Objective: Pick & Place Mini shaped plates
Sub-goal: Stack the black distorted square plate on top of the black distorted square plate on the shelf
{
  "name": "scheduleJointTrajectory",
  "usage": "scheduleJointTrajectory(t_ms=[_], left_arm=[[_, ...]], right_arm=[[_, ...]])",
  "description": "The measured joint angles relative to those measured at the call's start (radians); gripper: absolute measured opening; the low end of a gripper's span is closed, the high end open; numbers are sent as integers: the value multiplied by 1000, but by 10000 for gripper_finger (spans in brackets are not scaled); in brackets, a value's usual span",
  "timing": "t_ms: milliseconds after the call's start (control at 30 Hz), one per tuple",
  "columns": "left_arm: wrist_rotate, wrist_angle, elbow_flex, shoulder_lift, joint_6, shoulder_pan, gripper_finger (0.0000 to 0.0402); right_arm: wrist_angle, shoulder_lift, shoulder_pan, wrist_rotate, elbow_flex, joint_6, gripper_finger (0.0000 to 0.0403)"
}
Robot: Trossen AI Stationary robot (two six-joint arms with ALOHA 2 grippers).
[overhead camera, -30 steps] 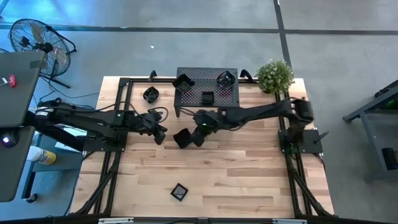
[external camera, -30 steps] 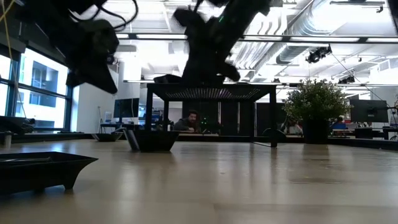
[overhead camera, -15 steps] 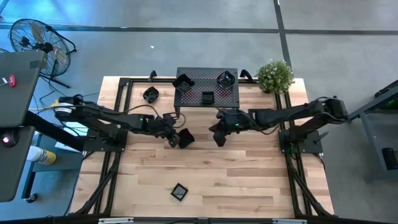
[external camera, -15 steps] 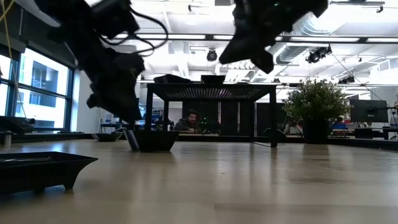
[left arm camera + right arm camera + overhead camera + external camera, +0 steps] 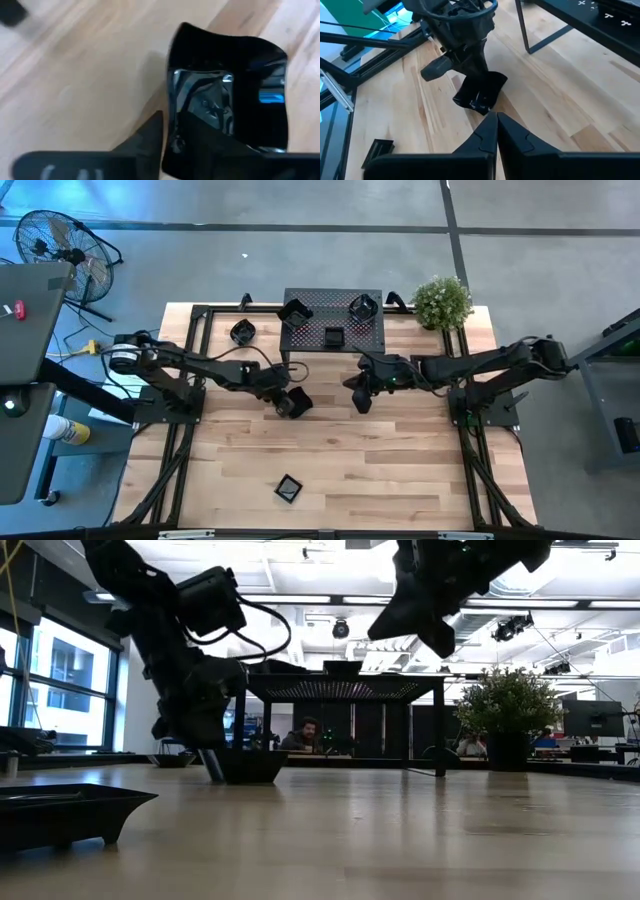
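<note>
A small glossy black square plate stands at mid-table in front of the rack, not yet held by my left gripper; the right wrist view shows this plate under that gripper. My right gripper hovers to the right of it, shut and holding nothing. Three more mini plates sit on top of the black perforated rack. Another plate rests on the table at the far left, and one lies near the front edge. My left gripper straddles one side wall of the square plate, one finger inside the dish and the other outside it. The fingers slant down from the table's left. The plate sits on the table, and the low view shows its base on the wood.
A potted plant stands at the far right corner beside the rack. The rack's legs rise close behind the square plate. Bare wood lies between the arms and the front plate.
The square plate was already on the table. My left gripper moved toward the table's right and down and reached it. My right gripper drew back toward the right edge and shut. The plate stayed nearly in place.
</note>
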Motion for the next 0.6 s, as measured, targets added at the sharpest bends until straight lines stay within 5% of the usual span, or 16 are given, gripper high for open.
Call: scheduleJointTrajectory(t_ms=[167,367,600], left_arm=[[23,0,0,-17,1,1,9],[30,-91,52,-97,-2,1,3],[78,-348,292,-246,6,2,2]], right_arm=[[2,0,0,10,0,-10,2],[7,0,0,25,0,-11,4],[5,1,0,21,1,-10,4]])
